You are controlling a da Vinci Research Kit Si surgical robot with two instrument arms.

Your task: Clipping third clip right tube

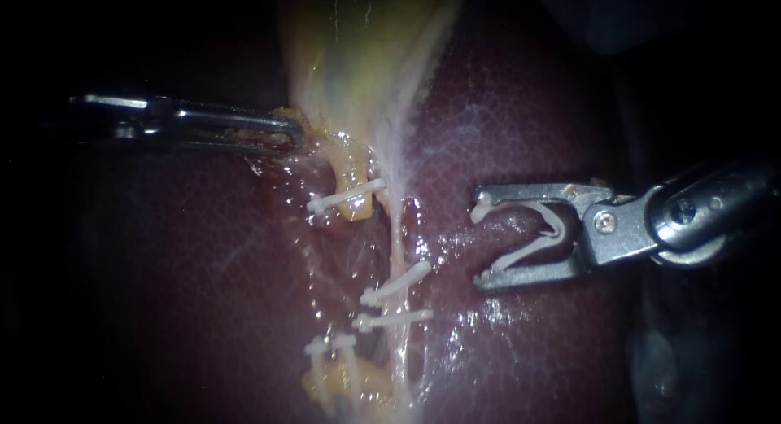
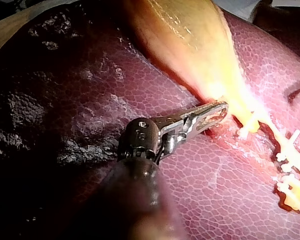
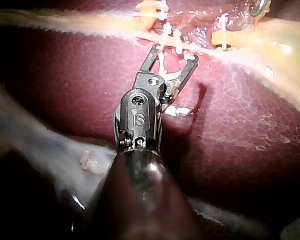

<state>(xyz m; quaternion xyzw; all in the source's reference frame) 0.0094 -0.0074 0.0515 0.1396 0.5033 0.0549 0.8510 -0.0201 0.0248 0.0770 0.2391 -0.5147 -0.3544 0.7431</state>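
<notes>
Nothing to read anywhere here: no words, labels or numbers on the liver (image 1: 529,131), gallbladder (image 1: 366,58) or clips (image 1: 346,198).

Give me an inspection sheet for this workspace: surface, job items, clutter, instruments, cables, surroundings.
Surface: liver, dark red and wet, with the gallbladder lying on it.
Job's things: right tube carries an upper clip and a lower clip, both white and close together; the new clip is not yet on it.
Clutter: pale scrap beside the right shaft; cannot tell what it is.
Instruments: left instrument has its tip against tissue at the gallbladder's narrow end; right instrument holds the new clip between its jaws, over the liver, apart from the tube.
Cables: nothing seen.
Surroundings: dark; nothing seen.
</notes>
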